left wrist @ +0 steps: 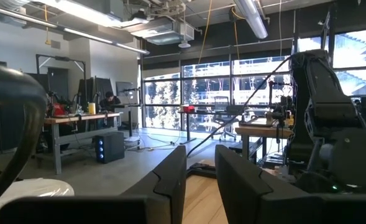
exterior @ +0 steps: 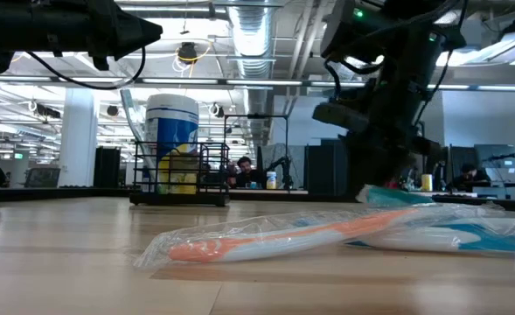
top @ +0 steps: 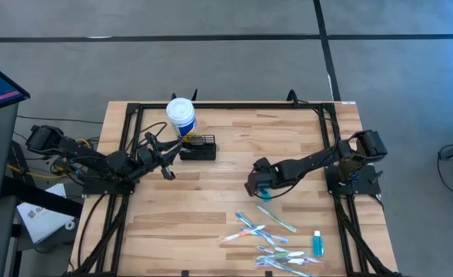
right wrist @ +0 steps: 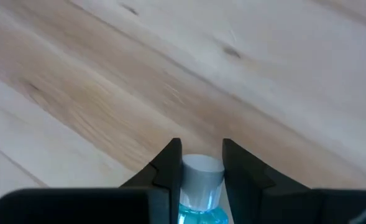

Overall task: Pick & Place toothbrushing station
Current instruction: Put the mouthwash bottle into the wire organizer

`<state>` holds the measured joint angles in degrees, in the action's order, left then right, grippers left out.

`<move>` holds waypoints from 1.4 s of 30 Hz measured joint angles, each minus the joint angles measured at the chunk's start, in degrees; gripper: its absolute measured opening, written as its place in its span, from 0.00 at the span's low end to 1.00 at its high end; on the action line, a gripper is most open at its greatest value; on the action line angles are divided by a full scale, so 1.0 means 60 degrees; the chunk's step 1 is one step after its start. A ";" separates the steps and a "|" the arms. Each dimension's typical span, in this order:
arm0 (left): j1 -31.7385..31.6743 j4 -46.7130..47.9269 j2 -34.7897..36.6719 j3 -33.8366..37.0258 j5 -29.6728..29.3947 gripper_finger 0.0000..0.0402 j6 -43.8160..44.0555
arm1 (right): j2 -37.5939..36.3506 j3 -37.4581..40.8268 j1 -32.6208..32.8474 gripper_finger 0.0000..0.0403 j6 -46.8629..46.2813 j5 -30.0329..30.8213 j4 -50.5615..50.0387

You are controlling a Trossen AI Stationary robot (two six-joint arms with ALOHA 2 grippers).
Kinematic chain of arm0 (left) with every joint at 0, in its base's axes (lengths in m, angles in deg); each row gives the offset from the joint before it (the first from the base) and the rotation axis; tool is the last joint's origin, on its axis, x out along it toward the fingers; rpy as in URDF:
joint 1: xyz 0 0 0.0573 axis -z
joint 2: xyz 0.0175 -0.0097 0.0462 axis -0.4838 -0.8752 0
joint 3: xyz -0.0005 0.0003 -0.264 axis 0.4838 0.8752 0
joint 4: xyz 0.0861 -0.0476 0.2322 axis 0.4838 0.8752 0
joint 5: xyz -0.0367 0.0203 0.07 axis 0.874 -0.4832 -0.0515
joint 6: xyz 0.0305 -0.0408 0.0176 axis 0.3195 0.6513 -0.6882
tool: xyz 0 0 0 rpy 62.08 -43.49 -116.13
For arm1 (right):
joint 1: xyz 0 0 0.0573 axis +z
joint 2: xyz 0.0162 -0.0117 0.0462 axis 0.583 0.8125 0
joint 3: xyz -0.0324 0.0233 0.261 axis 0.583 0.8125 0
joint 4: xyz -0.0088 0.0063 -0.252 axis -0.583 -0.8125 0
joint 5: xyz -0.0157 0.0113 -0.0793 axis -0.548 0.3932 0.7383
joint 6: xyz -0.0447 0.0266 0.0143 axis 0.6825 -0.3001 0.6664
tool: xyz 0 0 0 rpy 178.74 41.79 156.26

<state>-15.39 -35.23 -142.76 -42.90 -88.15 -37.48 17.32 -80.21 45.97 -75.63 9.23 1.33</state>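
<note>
high: straight down, far | low: tabletop level, roomward | both share table (top: 211,192)

my work surface is a light wooden butcher-block table (top: 234,165) edged by a black metal frame. toward the far left of it stands the toothbrushing station (top: 198,147), a small black slotted caddy, with a white blue-labelled tub (top: 181,114) just beside it. at the near right lies a loose scatter of wrapped toothbrushes (top: 266,237), some overlapping, and a small blue bottle (top: 317,244) rests at the edge of that pile. the middle boards show bare wood grain.
</note>
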 joint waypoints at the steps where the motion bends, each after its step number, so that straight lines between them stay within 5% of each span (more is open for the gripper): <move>1: 0.0000 -0.0001 0.0000 0.0000 0.0000 0.20 0.0080 | -0.0004 -0.0080 -0.0041 0.20 0.0171 0.0024 0.0070; 17: 0.0004 0.0073 -0.0001 0.0000 0.0649 0.20 0.0197 | -0.0011 -0.1054 -0.0609 0.20 0.3159 0.0541 0.2141; 42: 0.0000 0.0115 -0.0002 -0.0055 0.0866 0.20 0.0605 | -0.0015 -0.1077 -0.1188 0.20 0.7520 0.0498 0.8090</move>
<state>-15.39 -34.54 -142.77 -43.23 -82.96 -33.85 17.23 -86.67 38.84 -30.51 12.22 49.87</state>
